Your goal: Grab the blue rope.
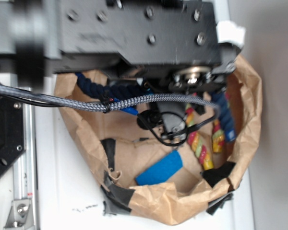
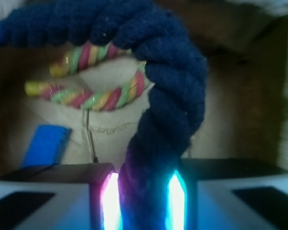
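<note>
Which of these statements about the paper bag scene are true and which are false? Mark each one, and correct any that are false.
1. The blue rope runs between the fingers of the gripper. True.
2. The multicoloured rope is the one in the gripper. False: in the wrist view it lies bent on the brown paper beyond the blue rope, not between the fingers.
3. A bright blue block lies inside the paper bag. True.
4. The blue block rests on top of the multicoloured rope. False: in both views it lies apart from that rope on the bag's floor.
5. The bag's rim is patched with dark tape. True.
</note>
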Robot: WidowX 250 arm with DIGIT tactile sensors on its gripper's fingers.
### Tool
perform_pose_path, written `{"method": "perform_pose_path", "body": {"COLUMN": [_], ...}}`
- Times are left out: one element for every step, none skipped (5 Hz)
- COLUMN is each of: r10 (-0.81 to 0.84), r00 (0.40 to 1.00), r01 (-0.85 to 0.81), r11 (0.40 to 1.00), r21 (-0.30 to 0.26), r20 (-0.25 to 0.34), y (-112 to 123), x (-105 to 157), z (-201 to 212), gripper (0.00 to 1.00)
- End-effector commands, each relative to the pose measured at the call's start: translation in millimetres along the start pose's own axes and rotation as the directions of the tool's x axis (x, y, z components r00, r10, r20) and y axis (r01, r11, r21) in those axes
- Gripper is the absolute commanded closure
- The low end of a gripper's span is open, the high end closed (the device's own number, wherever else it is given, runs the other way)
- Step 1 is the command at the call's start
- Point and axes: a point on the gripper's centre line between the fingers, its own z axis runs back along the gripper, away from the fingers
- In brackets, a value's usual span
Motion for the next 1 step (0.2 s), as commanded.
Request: {"method": "perform_pose_path", "body": {"r10": [0.127], "r00": [0.990], "r01": [-0.124], "r11": [0.991], "r21": [-0.046], "r20": [0.054], "y": [5.1], "x": [-0.9], "z": [0.8], "gripper": [1.00]}}
